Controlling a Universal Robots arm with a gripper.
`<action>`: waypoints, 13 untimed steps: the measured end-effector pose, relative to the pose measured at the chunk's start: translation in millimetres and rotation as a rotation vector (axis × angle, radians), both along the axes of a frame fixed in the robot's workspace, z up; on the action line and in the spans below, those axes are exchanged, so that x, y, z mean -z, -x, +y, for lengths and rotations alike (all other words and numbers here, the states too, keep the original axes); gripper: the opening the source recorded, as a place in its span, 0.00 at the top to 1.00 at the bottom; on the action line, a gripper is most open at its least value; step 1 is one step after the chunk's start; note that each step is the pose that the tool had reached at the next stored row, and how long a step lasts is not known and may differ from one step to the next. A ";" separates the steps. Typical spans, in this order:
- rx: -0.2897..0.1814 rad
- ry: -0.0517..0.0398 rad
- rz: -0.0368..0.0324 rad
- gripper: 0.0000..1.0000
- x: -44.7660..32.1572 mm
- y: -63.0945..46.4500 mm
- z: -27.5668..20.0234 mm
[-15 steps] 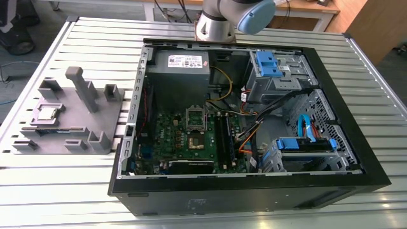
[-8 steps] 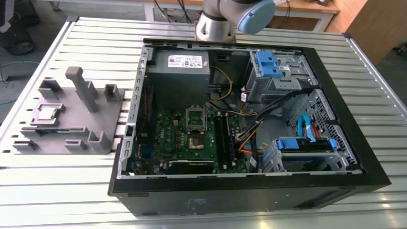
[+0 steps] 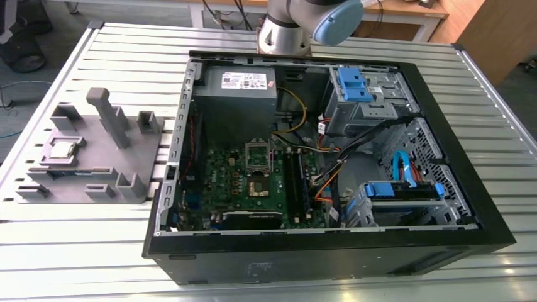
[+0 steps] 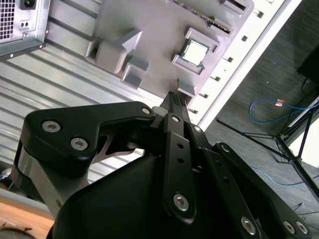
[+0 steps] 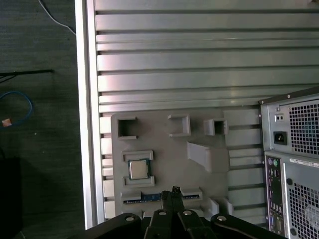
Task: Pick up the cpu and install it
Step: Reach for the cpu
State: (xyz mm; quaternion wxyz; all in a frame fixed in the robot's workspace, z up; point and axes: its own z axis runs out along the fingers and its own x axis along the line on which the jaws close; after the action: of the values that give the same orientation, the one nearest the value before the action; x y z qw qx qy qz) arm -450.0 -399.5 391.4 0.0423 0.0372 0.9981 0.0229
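The cpu (image 3: 65,150) is a small silvery square lying in a recess of the grey holder tray (image 3: 126,151) on the exterior view's left. Both wrist views show the cpu (image 4: 195,52) (image 5: 138,169) from well above, still seated in its recess. My gripper (image 4: 174,97) (image 5: 174,191) hangs high over the tray with its black fingers pressed together and nothing between them. The green motherboard (image 3: 220,182) with its dark square socket (image 3: 258,187) lies inside the open computer case (image 3: 470,189).
A memory stick (image 5: 144,197) lies in a slot of the tray beside the cpu. Grey posts (image 3: 100,110) stand up from the tray. The case's rear panel (image 5: 294,164) borders the tray. Cables and blue drive bays (image 3: 353,85) crowd the case's right half.
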 end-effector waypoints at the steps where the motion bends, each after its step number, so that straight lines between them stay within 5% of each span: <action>1: 0.000 0.0000 0.0001 0.89 0.4 0.0 -0.4; 13: 0.000 0.0001 0.0002 0.89 4.6 0.0 -4.2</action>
State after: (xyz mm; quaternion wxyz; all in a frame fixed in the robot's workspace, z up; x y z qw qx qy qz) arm -450.0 -403.7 386.9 0.0422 0.0372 0.9982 0.0228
